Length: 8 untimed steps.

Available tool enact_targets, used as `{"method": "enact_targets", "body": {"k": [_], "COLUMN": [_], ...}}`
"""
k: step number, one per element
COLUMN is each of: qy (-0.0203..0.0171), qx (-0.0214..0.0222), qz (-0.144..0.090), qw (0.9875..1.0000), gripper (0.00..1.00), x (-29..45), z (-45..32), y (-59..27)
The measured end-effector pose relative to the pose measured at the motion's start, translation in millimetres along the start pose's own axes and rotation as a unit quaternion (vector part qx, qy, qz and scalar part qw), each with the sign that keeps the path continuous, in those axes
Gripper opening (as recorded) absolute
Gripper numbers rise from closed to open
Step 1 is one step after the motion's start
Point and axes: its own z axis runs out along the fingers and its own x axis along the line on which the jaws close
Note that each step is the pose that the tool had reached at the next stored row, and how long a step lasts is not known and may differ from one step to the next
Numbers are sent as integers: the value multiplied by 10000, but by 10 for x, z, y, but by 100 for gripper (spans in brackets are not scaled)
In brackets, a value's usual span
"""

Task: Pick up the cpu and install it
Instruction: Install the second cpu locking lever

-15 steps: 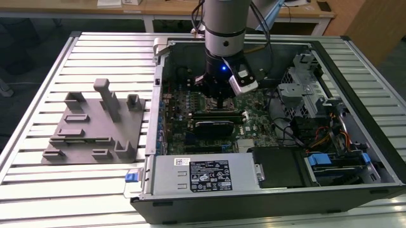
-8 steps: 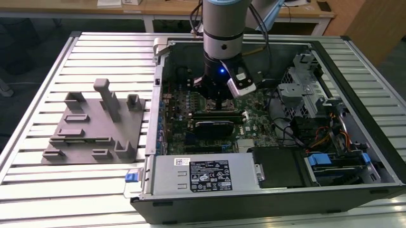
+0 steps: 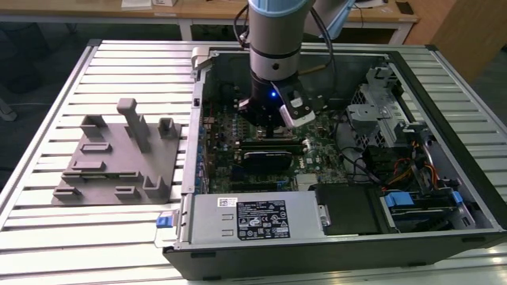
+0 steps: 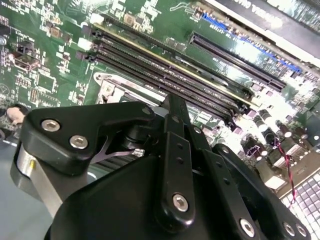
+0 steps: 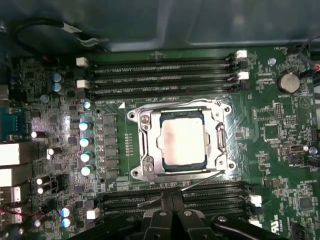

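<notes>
In the exterior view, the arm reaches down into the open computer case (image 3: 443,178) at the frame's centre, its gripper (image 3: 279,126) low over the motherboard (image 3: 237,127), and a grey fixture block (image 3: 119,160) lies on the slatted table (image 3: 47,95) at the left. In the first wrist view, the cpu (image 5: 183,139) sits in its socket frame (image 5: 150,165) at mid-frame, apart from the gripper linkage at the bottom edge. In the second wrist view, black linkage fills the lower half above the memory slots (image 4: 165,70); the fingers are clenched

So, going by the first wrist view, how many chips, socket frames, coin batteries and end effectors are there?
Chip: 1, lying inside the socket frame
Socket frame: 1
Coin battery: 1
End effector: 1, at the bottom edge
Total: 4
</notes>
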Motion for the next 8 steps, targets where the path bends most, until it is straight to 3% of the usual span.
{"method": "enact_targets", "body": {"k": [4, 8], "qy": [21, 37], "qx": [-228, -396], "qz": [15, 25], "qw": [9997, 9992], "gripper": [11, 11], "x": [0, 3], "z": [5, 15], "y": [-68, -140]}}
